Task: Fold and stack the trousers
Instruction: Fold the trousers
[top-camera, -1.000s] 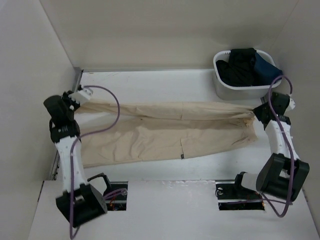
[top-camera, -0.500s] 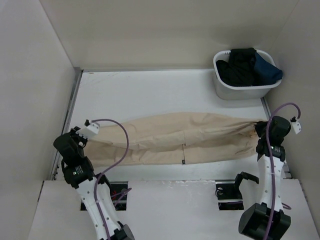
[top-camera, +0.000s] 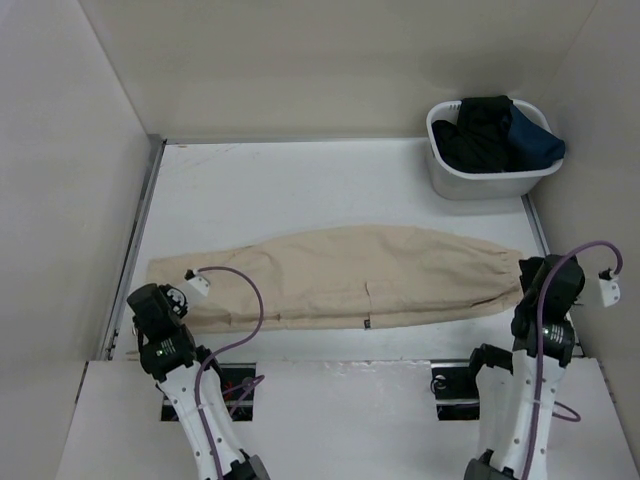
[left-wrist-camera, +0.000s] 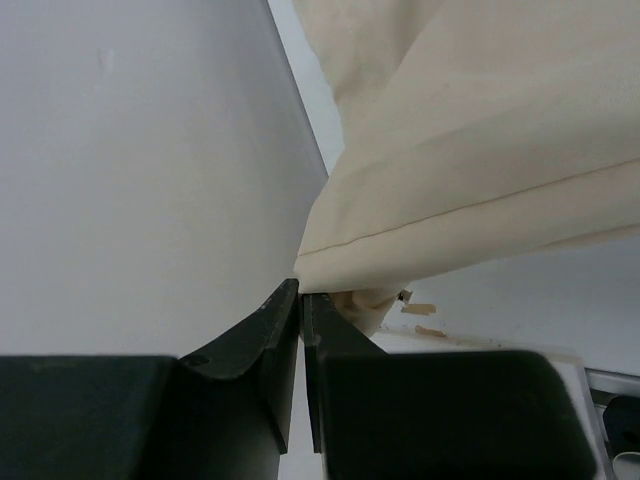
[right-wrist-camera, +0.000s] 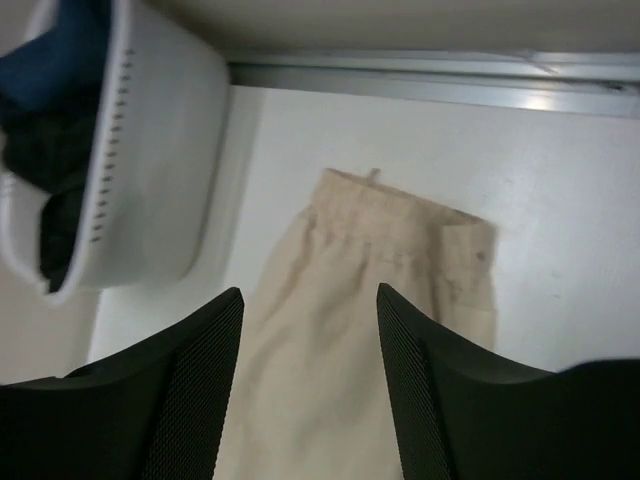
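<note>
Left gripper (left-wrist-camera: 301, 300): black fingers nearly closed, seemingly pinching leg hem of long beige cotton trousers (top-camera: 350, 275). Right gripper (right-wrist-camera: 310, 300): wide open, empty, above gathered waistband. Trousers lie lengthwise on white table (top-camera: 300, 190), near edge, legs apparently doubled, likely ready for halving. Far right: white plastic basket (top-camera: 470, 185) with black and navy garments (top-camera: 490, 135). No readable writing.

1. One pair of beige trousers (top-camera: 350, 275) lay across one white bench (top-camera: 300, 190).
2. One white basket (top-camera: 480, 184) stood at two o'clock.
3. It held two garments: one black garment (top-camera: 478, 135) and one navy garment (top-camera: 535, 142).
4. There were two hands: the left hand (left-wrist-camera: 300, 296) at eight o'clock, the right hand (right-wrist-camera: 310, 300) at four o'clock.
5. There were two purple cables: one left cable (top-camera: 258, 300) and one right cable (top-camera: 572, 254).
</note>
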